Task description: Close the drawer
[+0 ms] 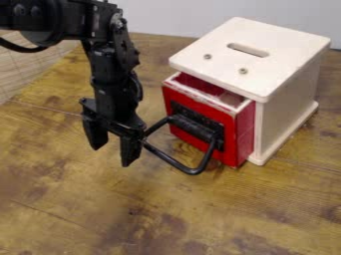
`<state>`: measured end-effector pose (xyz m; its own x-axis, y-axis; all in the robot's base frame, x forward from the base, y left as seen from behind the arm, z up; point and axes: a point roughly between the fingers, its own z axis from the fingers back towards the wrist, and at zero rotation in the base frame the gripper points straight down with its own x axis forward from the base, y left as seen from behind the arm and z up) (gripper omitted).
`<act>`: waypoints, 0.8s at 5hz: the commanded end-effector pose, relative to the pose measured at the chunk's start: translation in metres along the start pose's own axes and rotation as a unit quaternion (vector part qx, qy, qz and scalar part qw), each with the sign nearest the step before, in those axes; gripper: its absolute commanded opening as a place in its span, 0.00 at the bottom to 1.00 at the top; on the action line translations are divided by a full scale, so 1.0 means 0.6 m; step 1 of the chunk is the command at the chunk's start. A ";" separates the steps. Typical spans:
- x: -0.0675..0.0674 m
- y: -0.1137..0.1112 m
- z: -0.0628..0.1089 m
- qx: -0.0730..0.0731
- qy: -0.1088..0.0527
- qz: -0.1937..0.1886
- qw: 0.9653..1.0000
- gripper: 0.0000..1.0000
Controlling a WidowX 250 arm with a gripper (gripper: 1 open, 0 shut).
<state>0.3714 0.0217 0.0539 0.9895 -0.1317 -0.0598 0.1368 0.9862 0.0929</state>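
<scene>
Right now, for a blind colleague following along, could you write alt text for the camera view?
A black robot gripper points down beside the large black handle of a red drawer, partly open in a cream box with a slotted top, on a wooden table.

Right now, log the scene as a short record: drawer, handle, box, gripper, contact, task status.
drawer: red front, pulled partly out, interior visible from above
handle: black rounded loop sticking out from the drawer front
box: cream, slot and two round metal fittings on top
gripper: black, pointing down beside the handle, fingers spread, nothing seen between them
contact: gripper against handle cannot be confirmed from this view
surface: brown wooden tabletop
task status: drawer not yet closed
</scene>
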 end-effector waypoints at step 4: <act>0.009 -0.017 0.023 -0.009 -0.030 0.040 0.999 1.00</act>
<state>0.3693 0.0182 0.0494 0.9972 -0.0548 -0.0516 0.0586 0.9954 0.0755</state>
